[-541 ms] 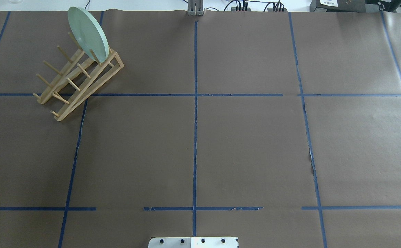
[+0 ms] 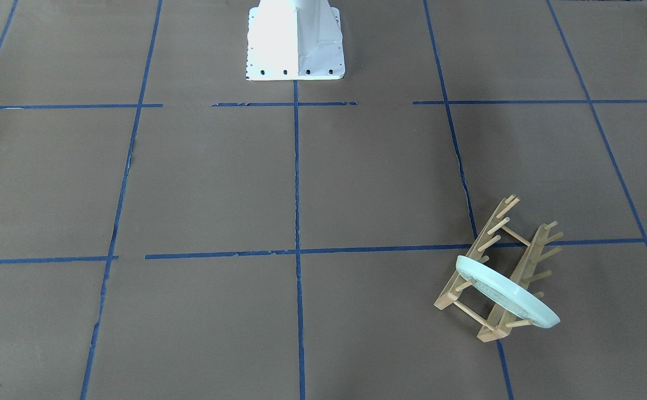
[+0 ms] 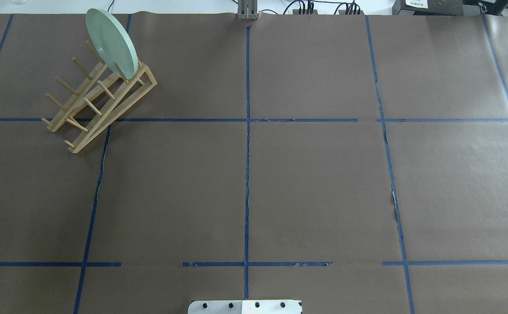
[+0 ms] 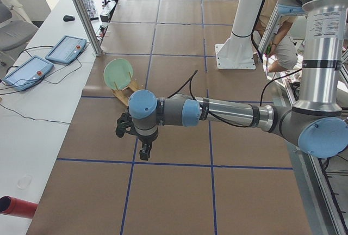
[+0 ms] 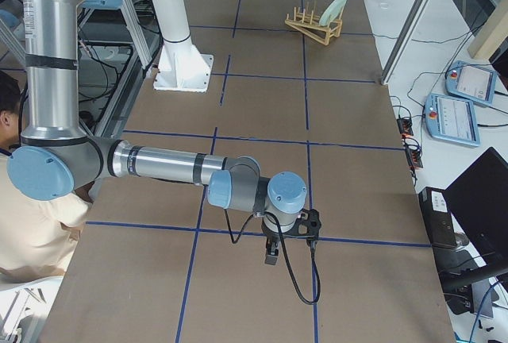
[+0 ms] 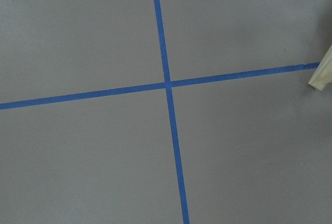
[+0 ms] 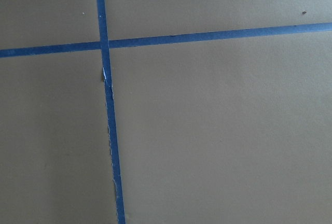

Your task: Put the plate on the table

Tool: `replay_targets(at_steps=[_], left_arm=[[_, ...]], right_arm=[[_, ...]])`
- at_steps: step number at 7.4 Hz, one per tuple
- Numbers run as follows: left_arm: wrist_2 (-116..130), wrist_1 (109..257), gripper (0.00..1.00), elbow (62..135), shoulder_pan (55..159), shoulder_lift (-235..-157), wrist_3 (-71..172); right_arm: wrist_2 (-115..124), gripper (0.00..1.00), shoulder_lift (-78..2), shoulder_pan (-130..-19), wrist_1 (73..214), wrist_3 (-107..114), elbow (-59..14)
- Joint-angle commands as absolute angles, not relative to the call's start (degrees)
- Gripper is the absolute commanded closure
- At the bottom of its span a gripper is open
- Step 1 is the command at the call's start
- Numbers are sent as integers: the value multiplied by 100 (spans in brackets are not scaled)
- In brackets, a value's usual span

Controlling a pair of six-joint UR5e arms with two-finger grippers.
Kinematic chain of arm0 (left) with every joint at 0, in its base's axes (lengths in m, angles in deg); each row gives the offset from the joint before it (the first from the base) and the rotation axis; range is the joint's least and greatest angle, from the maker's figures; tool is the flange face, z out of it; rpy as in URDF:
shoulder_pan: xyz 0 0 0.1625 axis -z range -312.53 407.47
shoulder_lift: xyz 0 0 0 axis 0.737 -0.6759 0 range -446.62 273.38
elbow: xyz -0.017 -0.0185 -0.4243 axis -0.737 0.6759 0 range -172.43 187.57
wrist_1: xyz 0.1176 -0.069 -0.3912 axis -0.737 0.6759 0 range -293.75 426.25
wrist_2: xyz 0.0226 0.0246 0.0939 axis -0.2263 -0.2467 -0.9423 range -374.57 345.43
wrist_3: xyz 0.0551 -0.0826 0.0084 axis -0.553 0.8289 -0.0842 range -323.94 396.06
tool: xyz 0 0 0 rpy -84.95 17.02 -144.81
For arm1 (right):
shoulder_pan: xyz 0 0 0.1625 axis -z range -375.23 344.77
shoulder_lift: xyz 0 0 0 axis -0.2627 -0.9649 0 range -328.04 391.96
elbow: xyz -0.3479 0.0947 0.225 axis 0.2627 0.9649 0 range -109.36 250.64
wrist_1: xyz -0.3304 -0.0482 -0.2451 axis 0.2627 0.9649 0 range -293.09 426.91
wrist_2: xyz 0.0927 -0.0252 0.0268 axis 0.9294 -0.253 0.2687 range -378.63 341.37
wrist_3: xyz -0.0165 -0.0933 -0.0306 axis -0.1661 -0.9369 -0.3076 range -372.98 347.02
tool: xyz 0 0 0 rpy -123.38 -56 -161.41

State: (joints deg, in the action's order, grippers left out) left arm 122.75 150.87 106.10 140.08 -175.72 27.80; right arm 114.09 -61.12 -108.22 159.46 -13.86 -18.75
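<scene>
The pale mint-green plate [image 3: 111, 42] stands on edge in the far end of a wooden peg rack [image 3: 101, 100] at the table's far left. It also shows in the front-facing view [image 2: 509, 294], the exterior left view [image 4: 118, 73] and the exterior right view [image 5: 335, 9]. The brown table [image 3: 315, 183] carries a blue tape grid. My left gripper [image 4: 144, 150] hangs above the table, short of the rack. My right gripper [image 5: 271, 254] hangs far from the rack. Both show only in side views, so I cannot tell whether they are open or shut.
The white robot base [image 3: 245, 306] sits at the table's near edge. A corner of the rack [image 6: 322, 73] shows at the right edge of the left wrist view. Cables and boxes [image 3: 323, 8] lie past the far edge. Pendants [image 4: 38, 66] lie on a side bench.
</scene>
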Motion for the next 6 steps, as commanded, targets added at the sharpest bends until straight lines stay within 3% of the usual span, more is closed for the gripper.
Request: replay_targets(at_steps=[1,4,6], left_arm=[[12324,15264,0,10766,13959,-17835,2788],[12289,17602,0,10425,13941,-18619,3382],[12368,18712,0,10626,13627,-18742,6560]], right_arm=[[11409,0,-6112,-10822,15946,-1386,-1883],[11409,0,-6112,-10822,15946,-1386,-1874],[11409,0,-6112,-10822,15946,-1386,-1874]])
